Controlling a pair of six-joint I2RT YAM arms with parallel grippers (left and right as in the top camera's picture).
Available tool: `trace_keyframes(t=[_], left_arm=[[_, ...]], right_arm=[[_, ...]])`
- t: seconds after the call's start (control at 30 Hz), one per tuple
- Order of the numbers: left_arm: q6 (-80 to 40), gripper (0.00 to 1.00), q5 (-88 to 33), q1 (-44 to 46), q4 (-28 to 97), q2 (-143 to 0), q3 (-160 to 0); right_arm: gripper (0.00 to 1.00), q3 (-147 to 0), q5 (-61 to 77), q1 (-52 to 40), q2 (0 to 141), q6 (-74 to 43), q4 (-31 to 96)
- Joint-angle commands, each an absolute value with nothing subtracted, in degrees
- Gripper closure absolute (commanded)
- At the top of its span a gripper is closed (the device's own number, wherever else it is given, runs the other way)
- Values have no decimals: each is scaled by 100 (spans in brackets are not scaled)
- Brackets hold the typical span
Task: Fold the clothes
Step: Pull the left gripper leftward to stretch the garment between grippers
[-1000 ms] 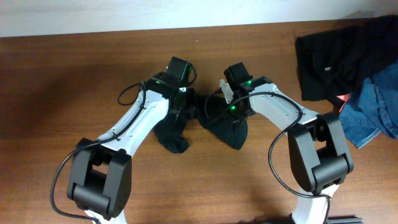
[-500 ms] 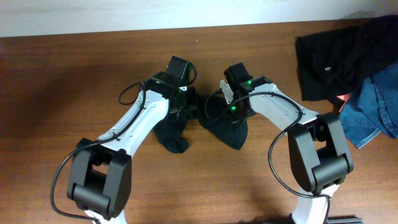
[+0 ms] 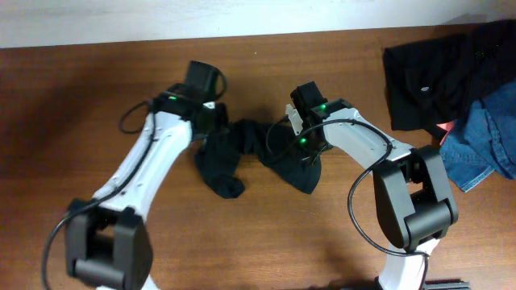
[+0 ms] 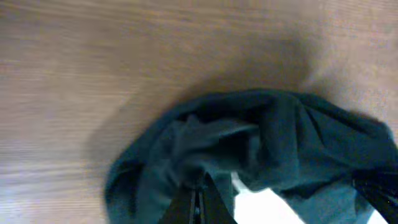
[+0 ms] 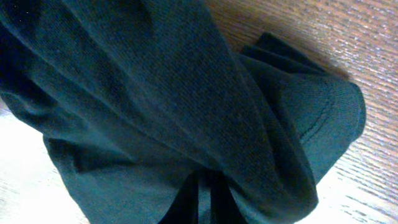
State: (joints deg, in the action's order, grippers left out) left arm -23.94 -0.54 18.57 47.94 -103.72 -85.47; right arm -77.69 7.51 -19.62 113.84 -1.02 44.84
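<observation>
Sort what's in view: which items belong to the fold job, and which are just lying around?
In the job:
- black T-shirt, bunched up between the arms
- left tool, shut on its fabric
- right tool, shut on its fabric

Lying about:
- black garment, far right, untouched
- blue denim piece, overlapping it

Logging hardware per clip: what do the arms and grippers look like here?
The left arm and right arm share white links, bulky black joints, looping black cables and small green lights. The left gripper and right gripper have slim dark fingers.
</observation>
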Motion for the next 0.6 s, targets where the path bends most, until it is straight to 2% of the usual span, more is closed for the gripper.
trace_keyframes(t=[0.0,0.57], left_arm=[[-2257,99,23,1796,4915,-9872,-8733],[-2001,99,163,1758,5369,-9351,-8731]], right_arm=[[96,-7741,674,-2012,11485,-45,4497],[96,-7575,395,-2012,11485,-47,4497]])
